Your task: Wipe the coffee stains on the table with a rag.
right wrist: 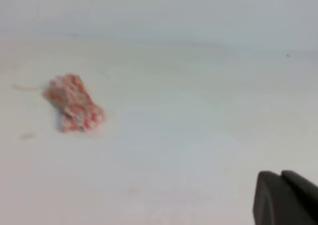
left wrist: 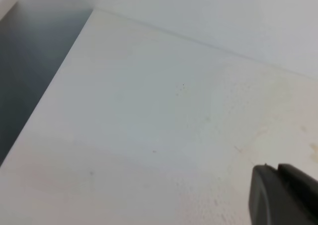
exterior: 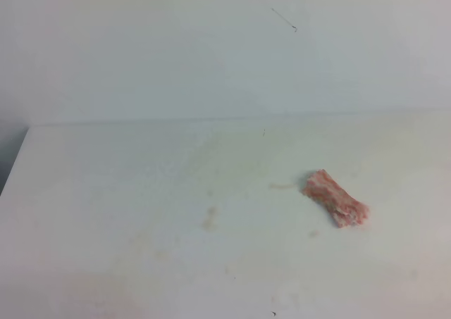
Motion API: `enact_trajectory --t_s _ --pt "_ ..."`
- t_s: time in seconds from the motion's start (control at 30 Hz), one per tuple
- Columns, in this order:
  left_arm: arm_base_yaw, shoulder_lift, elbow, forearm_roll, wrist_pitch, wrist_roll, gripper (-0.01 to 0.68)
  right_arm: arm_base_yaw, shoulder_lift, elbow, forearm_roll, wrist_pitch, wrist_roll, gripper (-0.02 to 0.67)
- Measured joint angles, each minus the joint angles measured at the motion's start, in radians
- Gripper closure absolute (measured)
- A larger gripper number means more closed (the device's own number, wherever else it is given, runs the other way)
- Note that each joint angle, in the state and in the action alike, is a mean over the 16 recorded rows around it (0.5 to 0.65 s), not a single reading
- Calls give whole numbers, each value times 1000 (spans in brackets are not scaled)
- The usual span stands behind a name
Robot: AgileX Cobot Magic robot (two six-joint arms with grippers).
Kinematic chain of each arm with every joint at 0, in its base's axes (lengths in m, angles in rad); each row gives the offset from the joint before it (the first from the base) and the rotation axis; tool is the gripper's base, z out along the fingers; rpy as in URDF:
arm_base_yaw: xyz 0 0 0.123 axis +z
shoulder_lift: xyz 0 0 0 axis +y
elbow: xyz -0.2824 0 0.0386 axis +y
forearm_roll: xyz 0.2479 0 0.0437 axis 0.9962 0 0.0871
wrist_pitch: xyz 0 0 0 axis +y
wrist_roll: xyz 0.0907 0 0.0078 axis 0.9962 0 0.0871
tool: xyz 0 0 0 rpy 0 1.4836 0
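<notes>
The rag (exterior: 336, 198), a pink-red and white wad, lies on the white table (exterior: 106, 192) right of centre; the right wrist view shows the rag (right wrist: 73, 109) far to the left. Only faint coffee stains show: a tan smear (exterior: 210, 219), a thin streak (exterior: 282, 186) just left of the rag, and a speck (exterior: 312, 233) in front of it. Neither arm appears in the exterior high view. My right gripper (right wrist: 280, 175) shows as dark fingers pressed together, well away from the rag. My left gripper (left wrist: 277, 168) looks the same, shut over bare table (left wrist: 124, 111).
A plain pale wall (exterior: 211, 51) rises behind the table's back edge. The table's left edge (exterior: 14, 164) drops to a dark gap (left wrist: 30, 61). Faint yellowish discolouration (left wrist: 258, 130) marks the tabletop.
</notes>
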Motion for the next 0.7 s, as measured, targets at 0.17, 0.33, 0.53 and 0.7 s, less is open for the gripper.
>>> enact_trajectory --t_s 0.17,0.33,0.53,0.7 --pt "0 0 0 0 0 0 672 0 0 4 50 -18 -3 650" --pt "0 0 0 0 0 0 672 0 0 5 82 -22 -1 650" --pt "0 0 0 0 0 0 672 0 0 5 74 -20 -1 651" --pt "0 0 0 0 0 0 672 0 0 5 96 -18 -1 652"
